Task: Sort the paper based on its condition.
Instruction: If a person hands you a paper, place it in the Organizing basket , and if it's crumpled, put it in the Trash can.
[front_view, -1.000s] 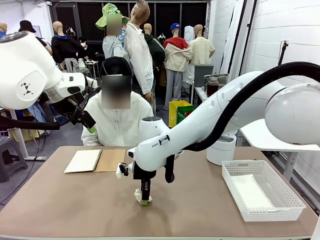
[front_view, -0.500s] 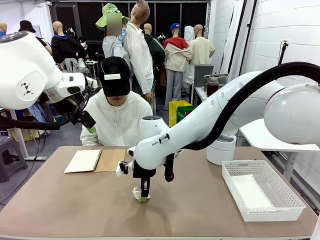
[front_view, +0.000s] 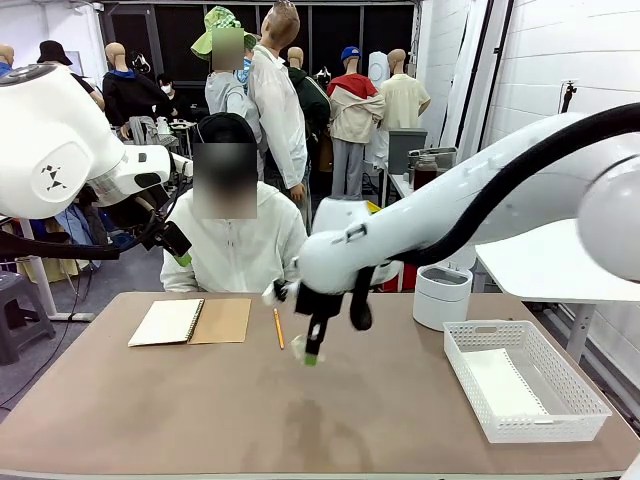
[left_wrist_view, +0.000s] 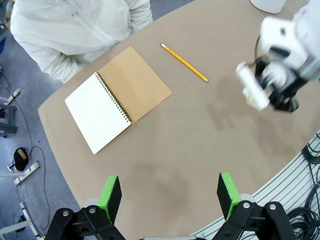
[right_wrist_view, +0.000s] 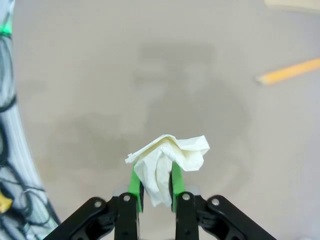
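A crumpled wad of white paper is pinched between the green pads of my right gripper, which is shut on it. In the front view this gripper hangs a little above the middle of the brown table, with the paper at its tips. My left gripper stands open and holds nothing, high over the table's left part. Another flat white sheet lies in the white basket.
An open spiral notebook with a brown cover lies at the far left, in front of a seated person. A yellow pencil lies beside it. A white round bin stands behind the basket at the right.
My right gripper has closed on the crumpled paper, lifted it off the table and moved up and to the right. The left arm has not moved.
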